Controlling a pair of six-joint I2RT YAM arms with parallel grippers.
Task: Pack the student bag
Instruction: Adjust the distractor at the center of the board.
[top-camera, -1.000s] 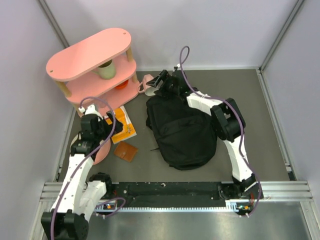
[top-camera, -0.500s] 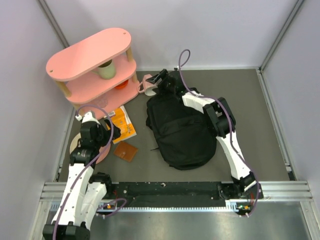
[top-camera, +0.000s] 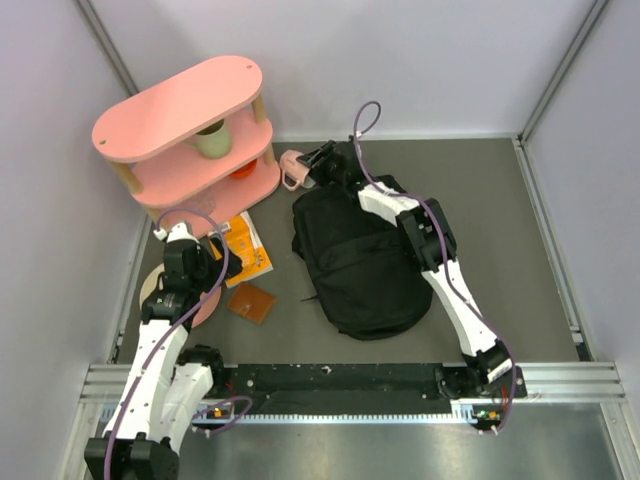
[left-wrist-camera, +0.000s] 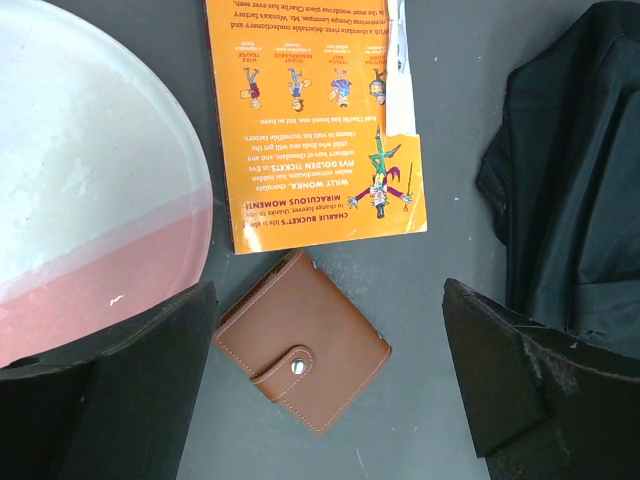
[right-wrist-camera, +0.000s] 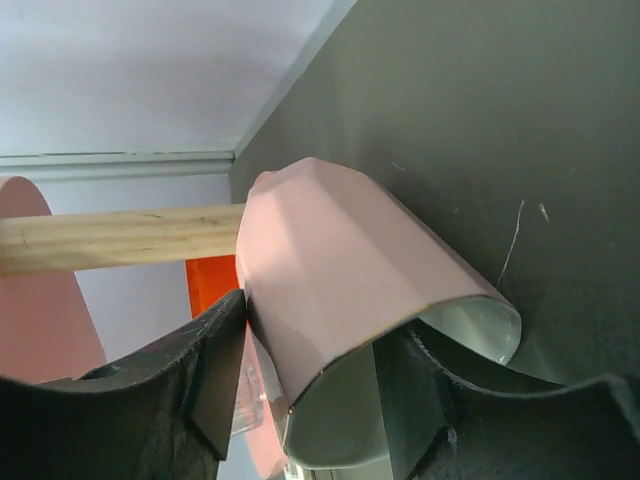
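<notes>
The student bag, a large black floppy backpack, lies mid-table; its edge shows in the left wrist view. My right gripper is beyond the bag's far end, closing on the wall of a pink mug. In the right wrist view one finger is outside the mug and one inside, around the gripper. My left gripper is open and empty, above a brown snap wallet, which also shows in the top view. An orange book lies just beyond the wallet.
A pink two-tier shelf stands at the far left, holding a green cup and an orange item. A pink and white plate lies left of the wallet. Grey walls close in both sides.
My left gripper has drawn back toward the near side, off the book. The right arm has come down, with its gripper still at the pink mug.
</notes>
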